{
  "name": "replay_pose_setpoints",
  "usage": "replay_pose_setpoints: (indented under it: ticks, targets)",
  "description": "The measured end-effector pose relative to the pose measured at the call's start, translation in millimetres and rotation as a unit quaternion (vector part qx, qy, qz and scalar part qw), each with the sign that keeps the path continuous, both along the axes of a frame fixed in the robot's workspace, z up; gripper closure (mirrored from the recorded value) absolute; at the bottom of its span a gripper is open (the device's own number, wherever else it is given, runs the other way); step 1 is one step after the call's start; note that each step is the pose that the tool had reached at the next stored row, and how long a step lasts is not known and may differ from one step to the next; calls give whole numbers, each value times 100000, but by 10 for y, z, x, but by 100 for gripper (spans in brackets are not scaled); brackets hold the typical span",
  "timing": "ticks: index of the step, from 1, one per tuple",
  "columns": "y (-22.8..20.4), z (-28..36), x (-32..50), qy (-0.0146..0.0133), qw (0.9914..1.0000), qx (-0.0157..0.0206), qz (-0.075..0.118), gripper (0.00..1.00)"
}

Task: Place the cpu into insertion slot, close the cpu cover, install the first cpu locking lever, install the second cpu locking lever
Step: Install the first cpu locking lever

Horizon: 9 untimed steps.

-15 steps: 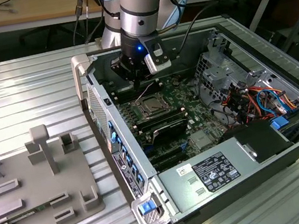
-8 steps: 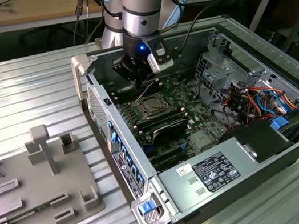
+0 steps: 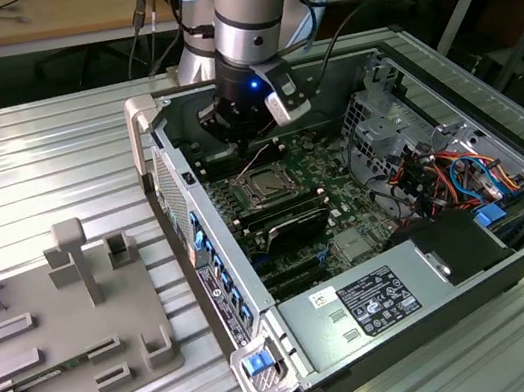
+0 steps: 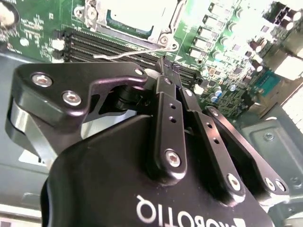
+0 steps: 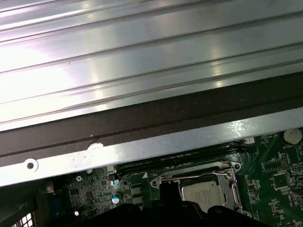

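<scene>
The cpu (image 5: pixel 204 197) is seen seated in the insertion slot (image 3: pixel 263 188) of the green motherboard (image 4: pixel 236 71), and the cpu cover (image 5: pixel 232 188) is laid down around its silver top. A thin wire locking lever (image 4: pixel 128 53) is stretched beside the socket across the black memory slots (image 4: pixel 94 45). The gripper (image 4: pixel 164 64) is held just beside that lever, fingers drawn together with nothing seen clamped between them.

The single arm (image 3: pixel 246 1) reaches steeply down in the exterior view, and a blue light glows on its silver-and-black wrist (image 3: pixel 248 87). The black pincer (image 4: pixel 166 66) points downward. In the second wrist view its 2 fingers (image 4: pixel 163 111) converge, tips pressed together.
</scene>
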State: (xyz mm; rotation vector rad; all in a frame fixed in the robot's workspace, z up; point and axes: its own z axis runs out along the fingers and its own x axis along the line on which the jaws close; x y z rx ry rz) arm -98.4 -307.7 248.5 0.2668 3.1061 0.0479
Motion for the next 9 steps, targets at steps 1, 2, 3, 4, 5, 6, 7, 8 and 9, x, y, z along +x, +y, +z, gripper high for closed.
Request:
replay_pose_setpoints:
  ticks: [1, 2, 3, 4, 5, 6, 7, 8, 9]
  targets:
    - [0, -2, 0, -1, 99997, -2, 815, 89]
    - [0, -4, 0, -1, 99979, -2, 2073, 89]
    - [0, -6, 1, 0, 99955, -5, 3007, 89]
    - [0, -7, 1, 3, 99921, -8, 3963, 89]
    - [0, -8, 1, 4, 99879, -8, 4909, 89]
    - [0, -8, 1, 4, 99859, -9, 5302, 89]
    - [0, -9, 1, 2, 99852, -3, 5430, 89]
    - [0, -9, 1, 1, 99851, -3, 5455, 89]
    - [0, -9, 1, 0, 99850, -1, 5482, 89]
